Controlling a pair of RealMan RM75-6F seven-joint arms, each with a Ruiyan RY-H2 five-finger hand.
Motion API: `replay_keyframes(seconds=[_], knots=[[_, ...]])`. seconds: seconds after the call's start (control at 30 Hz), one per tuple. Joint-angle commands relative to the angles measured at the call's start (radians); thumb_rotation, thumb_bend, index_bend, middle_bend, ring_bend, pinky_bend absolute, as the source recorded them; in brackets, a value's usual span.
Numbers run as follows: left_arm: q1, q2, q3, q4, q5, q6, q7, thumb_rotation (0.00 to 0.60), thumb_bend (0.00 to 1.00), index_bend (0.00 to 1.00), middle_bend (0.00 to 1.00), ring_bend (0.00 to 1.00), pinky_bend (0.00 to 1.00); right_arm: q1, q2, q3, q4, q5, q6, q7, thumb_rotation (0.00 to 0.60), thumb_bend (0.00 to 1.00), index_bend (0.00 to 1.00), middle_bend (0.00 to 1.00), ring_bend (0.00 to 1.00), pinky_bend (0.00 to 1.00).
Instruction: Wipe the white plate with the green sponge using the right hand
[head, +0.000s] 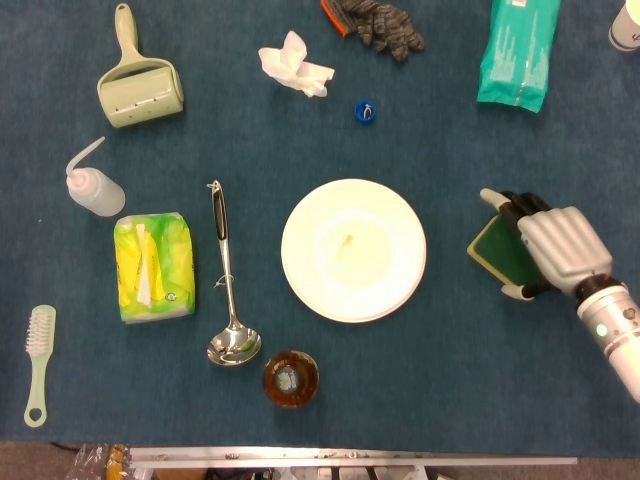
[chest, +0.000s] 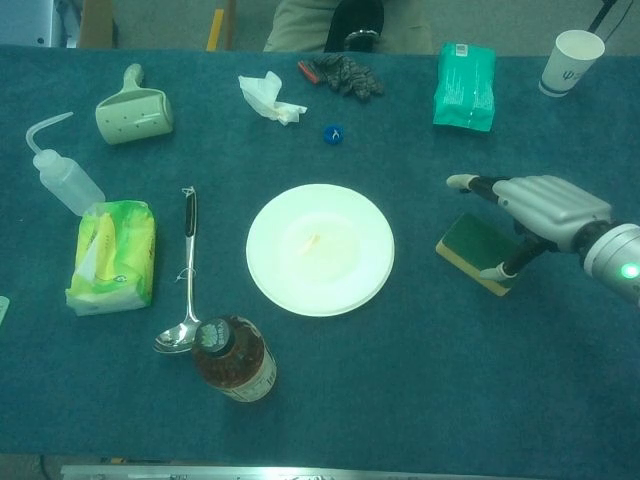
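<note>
The white plate (head: 353, 250) (chest: 320, 249) lies at the middle of the blue table with a small yellowish smear near its centre. To its right lies the green sponge (head: 495, 247) (chest: 468, 244), green on top with a yellow underside. My right hand (head: 548, 245) (chest: 535, 209) hovers over the sponge's right half and hides it, fingers spread and reaching past the far edge, thumb down at the near edge. I cannot tell whether the fingers touch the sponge. My left hand is out of both views.
A ladle (head: 227, 280), a green tissue pack (head: 152, 266), a squeeze bottle (head: 93, 186) and a brush (head: 37, 362) lie left of the plate. A brown jar (head: 290, 378) stands in front of it. Behind: teal wipes pack (head: 518, 50), blue cap (head: 365, 112), crumpled tissue (head: 294, 64), glove (head: 378, 25), paper cup (chest: 571, 60).
</note>
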Motion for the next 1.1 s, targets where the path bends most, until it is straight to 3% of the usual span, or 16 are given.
replay_keyframes(seconds=[0.03, 0.13, 0.7, 0.93, 1.1], knots=[[0.002, -0.002, 0.001, 0.006, -0.001, 0.000, -0.007, 0.600, 0.37, 0.31, 0.28, 0.19, 0.18, 0.012, -0.012, -0.008, 0.008, 0.019, -0.007, 0.000, 0.575, 0.00, 0.09, 0.14, 0.14, 0.50], [0.004, -0.004, 0.001, 0.012, -0.002, 0.001, -0.014, 0.600, 0.37, 0.31, 0.28, 0.19, 0.18, 0.023, -0.017, -0.015, 0.011, 0.040, -0.012, -0.002, 0.599, 0.00, 0.09, 0.14, 0.14, 0.53], [0.006, -0.014, 0.001, 0.030, -0.005, -0.004, -0.029, 0.600, 0.37, 0.31, 0.28, 0.19, 0.17, 0.063, -0.032, -0.034, 0.031, 0.125, -0.012, 0.024, 0.600, 0.02, 0.09, 0.14, 0.15, 0.63], [0.009, -0.013, 0.000, 0.032, -0.006, -0.002, -0.033, 0.600, 0.37, 0.31, 0.28, 0.19, 0.18, 0.070, -0.039, -0.034, 0.035, 0.135, -0.008, 0.056, 0.600, 0.07, 0.12, 0.16, 0.24, 0.74], [0.011, -0.012, 0.001, 0.032, -0.004, 0.001, -0.036, 0.600, 0.37, 0.31, 0.28, 0.19, 0.17, 0.075, -0.038, -0.038, 0.038, 0.126, -0.007, 0.073, 0.600, 0.09, 0.16, 0.20, 0.31, 0.77]])
